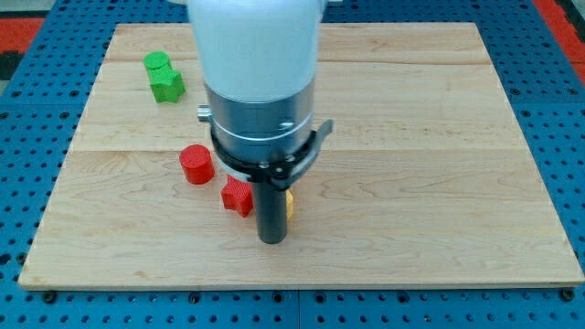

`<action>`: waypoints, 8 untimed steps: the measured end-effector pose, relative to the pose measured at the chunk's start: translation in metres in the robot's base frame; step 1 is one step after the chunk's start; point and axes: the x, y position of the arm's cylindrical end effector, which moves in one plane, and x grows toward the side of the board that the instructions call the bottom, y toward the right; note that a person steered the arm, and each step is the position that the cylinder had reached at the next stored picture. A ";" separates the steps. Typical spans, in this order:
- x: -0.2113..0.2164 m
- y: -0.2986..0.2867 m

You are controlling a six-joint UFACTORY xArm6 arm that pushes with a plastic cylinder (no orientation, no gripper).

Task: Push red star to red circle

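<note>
The red star (237, 196) lies on the wooden board (411, 137), left of centre toward the view's bottom. The red circle (196, 164), a short cylinder, stands a little up and to the left of the star, with a small gap between them. My tip (271, 240) is down on the board just right of and slightly below the red star, close to it; I cannot tell whether it touches. A yellow block (290, 205) peeks out from behind the rod on its right side; its shape is hidden.
A green circle (157, 63) and a green star (167, 85) sit touching near the view's top left. The arm's large white and grey body (260, 82) hides the board's upper middle. A blue pegboard (558, 82) surrounds the board.
</note>
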 end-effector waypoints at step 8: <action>-0.025 -0.011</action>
